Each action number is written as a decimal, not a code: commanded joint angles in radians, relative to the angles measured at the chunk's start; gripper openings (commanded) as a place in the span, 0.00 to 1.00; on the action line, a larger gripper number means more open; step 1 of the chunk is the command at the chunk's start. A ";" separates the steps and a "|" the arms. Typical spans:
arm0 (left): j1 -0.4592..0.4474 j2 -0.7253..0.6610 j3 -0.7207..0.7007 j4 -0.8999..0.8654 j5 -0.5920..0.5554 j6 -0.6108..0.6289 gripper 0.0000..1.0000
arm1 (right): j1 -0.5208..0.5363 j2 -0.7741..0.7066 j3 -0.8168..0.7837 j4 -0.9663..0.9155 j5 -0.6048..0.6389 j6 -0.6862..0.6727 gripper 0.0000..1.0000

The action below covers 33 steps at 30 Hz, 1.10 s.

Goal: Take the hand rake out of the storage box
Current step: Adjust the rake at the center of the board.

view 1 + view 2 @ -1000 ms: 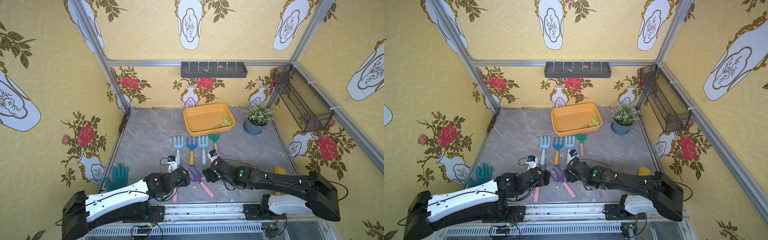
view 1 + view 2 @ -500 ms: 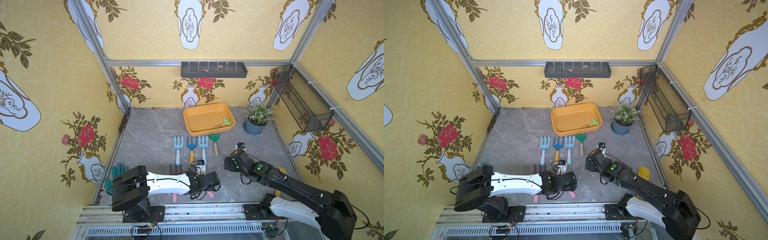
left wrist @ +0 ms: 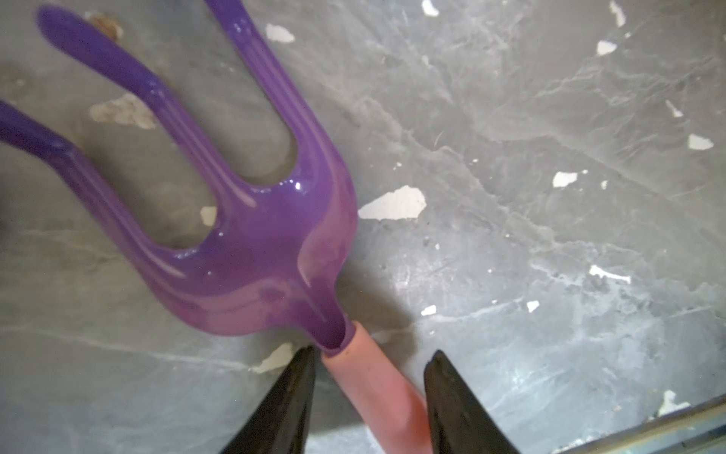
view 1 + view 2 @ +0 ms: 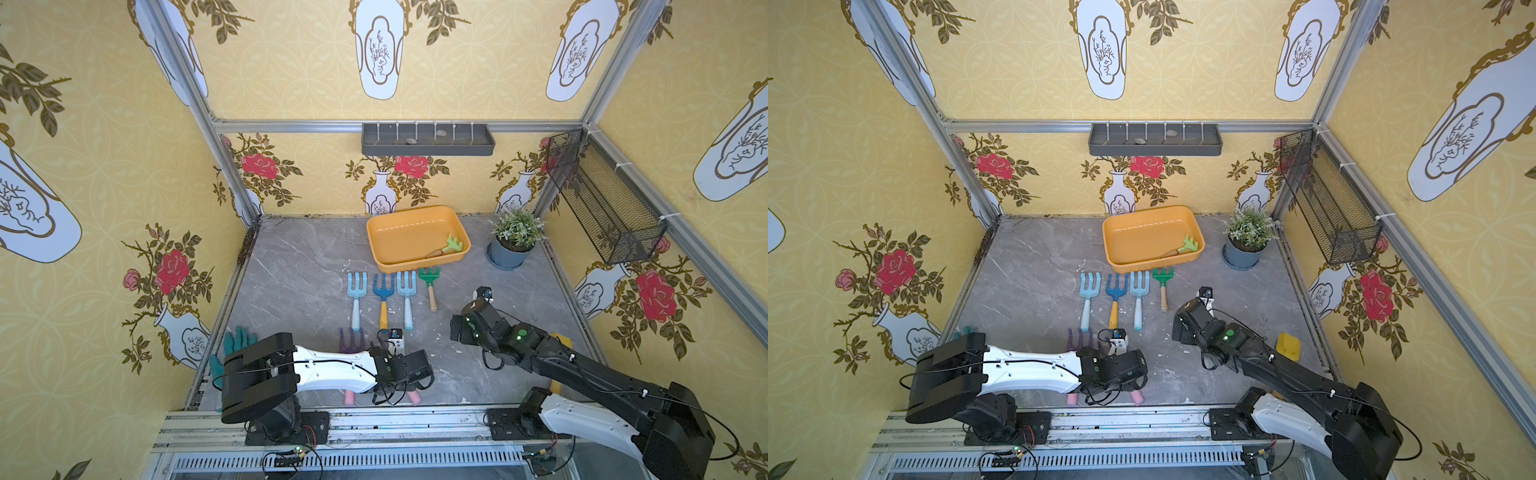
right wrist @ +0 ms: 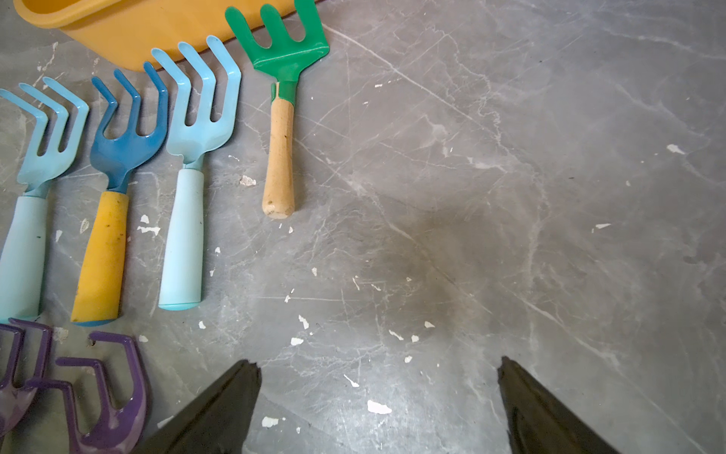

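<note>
Your left gripper (image 3: 373,351) just narrowed round the purple fork (image 3: 251,251), grip unclear; right gripper (image 5: 377,365) backed off, wide. So the rake (image 4: 451,245) still sits in the box (image 4: 407,232).

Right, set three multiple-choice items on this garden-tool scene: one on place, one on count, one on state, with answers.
1. Where does the light-green hand rake lie?
A. In the storage box
B. Beside the plant pot
C. In the wire basket

2. How many tools lie side by side in front of the box?
A. Two
B. Four
C. Six

3. How do the right gripper's jaws stand?
A. Shut on the glove
B. Open, nothing between them
C. Shut on a purple fork

Answers: 1 A, it rests in the box's corner; 2 B, three blue forks and a green rake; 3 B, only floor shows between them.
</note>
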 commanded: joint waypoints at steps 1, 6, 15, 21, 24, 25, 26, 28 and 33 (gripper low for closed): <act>0.002 -0.033 -0.034 -0.076 -0.014 -0.026 0.39 | 0.001 0.001 -0.003 0.015 0.008 0.002 0.98; 0.014 -0.050 -0.054 -0.104 -0.022 -0.002 0.30 | -0.001 0.014 -0.007 0.029 -0.001 0.001 0.97; 0.021 -0.033 -0.047 -0.122 -0.014 0.041 0.24 | -0.001 0.034 -0.003 0.029 0.003 0.001 0.98; 0.036 -0.073 -0.088 -0.137 -0.030 0.008 0.22 | -0.001 0.041 -0.003 0.034 0.000 -0.001 0.97; 0.044 -0.086 -0.107 -0.120 -0.030 0.006 0.21 | 0.000 0.047 -0.004 0.040 -0.002 -0.005 0.98; 0.047 -0.081 -0.104 -0.110 -0.025 0.011 0.20 | -0.001 0.049 -0.004 0.042 -0.004 -0.005 0.98; 0.047 -0.074 -0.095 -0.109 -0.024 0.018 0.20 | 0.000 0.051 -0.003 0.042 -0.004 -0.004 0.98; 0.047 -0.052 -0.071 -0.130 -0.033 0.015 0.22 | 0.000 0.056 -0.004 0.046 -0.008 -0.006 0.97; 0.057 -0.049 -0.079 -0.125 -0.041 0.000 0.23 | 0.001 0.065 -0.004 0.052 -0.010 -0.009 0.97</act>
